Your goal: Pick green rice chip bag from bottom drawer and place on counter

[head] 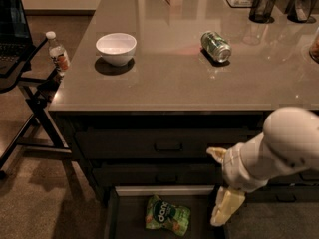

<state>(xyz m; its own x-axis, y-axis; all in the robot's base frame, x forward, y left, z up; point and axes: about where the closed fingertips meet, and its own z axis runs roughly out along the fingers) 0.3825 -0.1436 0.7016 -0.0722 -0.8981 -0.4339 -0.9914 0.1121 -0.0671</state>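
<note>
**Fig. Reach toward the bag.** My jaws are standing wide open and holding nothing. Their two pale yellow fingers (227, 206) are spread one above the other at the end of my rounded white arm (279, 143). They are hanging in front of the dark cabinet, by the right end of the wide, shallow, dark grey-brown bottom drawer (127, 218), which is standing pulled out.

The small crinkly light-green rice chip bag (167, 215), marked with a dark round logo, is lying flat on the drawer floor near its middle. It is lying lower than the jaws and to their left, apart from them.

I am judging the step in hand to be the reach. To do it well, I am planning to:

- bring the jaws leftward and down until the bag is sitting between the fingers, keeping clear of the drawer's right wall and the handled drawer fronts above;
- close across the bag's narrower span, since the film looks soft and light and may crumple or slide if pressed flat;
- lift straight up past the edge of the large glossy grey-beige stone table (169, 83) before moving over it.

The bare stretch near the table's front edge, between the white round bowl (116, 48) and the green metal can (216, 46) lying on its side, is looking like the easiest landing place.
</note>
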